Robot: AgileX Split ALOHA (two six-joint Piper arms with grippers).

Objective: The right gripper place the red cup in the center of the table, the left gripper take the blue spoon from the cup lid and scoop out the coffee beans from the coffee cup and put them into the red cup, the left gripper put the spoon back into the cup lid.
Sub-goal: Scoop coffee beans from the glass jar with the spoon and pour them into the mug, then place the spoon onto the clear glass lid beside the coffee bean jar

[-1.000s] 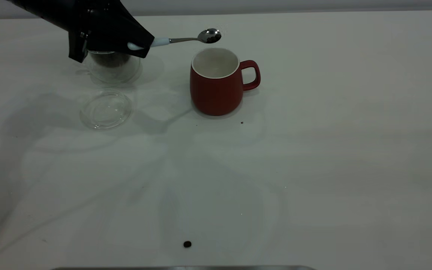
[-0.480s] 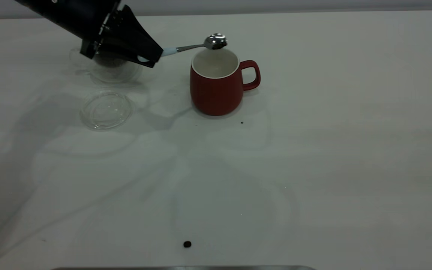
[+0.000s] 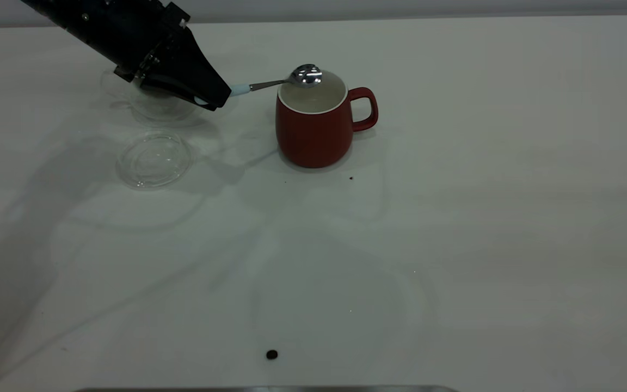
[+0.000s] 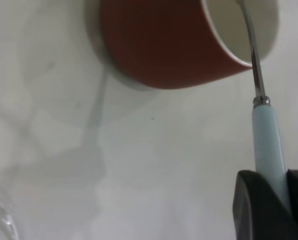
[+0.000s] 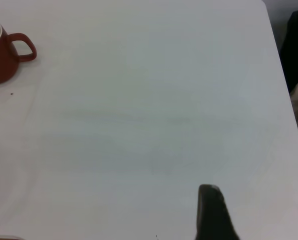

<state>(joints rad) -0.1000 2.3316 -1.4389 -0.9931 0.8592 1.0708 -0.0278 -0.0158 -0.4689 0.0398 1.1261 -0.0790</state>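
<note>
Bench (image 3: pixel 455 245) first, seen from the exterior view: a large plain white top, softly shadowed, with one loose dark coffee bean (image 3: pixel 272 354) near its front edge and a tiny dark speck (image 3: pixel 351 177) just in front of the mug. The matte dark red ceramic mug with a white inside and a red loop handle (image 3: pixel 313 122) stands upright toward the far middle, handle turned to the view's right. The black left end effector (image 3: pixel 213 98) reaches in from the upper left, clamped on the pale blue handle of a small steel-bowled teaspoon (image 3: pixel 281 81); the shiny bowl sits over the far rim of the mug's mouth. Behind the end effector, partly hidden, is the clear rounded glass cup (image 3: pixel 161 106). Just in front of that, flat on the bench, lies the small round clear glass lid (image 3: pixel 154 159), with nothing in it.

The left wrist view shows the two dark fingers (image 4: pixel 254 207) pressed on the pale blue handle (image 4: pixel 269 145), the steel neck running across the red mug's (image 4: pixel 164 45) rim into its white interior.

The right wrist view shows one dark finger of the right end effector (image 5: pixel 215 212) over bare white bench (image 5: pixel 149 125), well apart from the red mug (image 5: pixel 1 60) at the edge of the view; I cannot tell whether it is apart or together.
</note>
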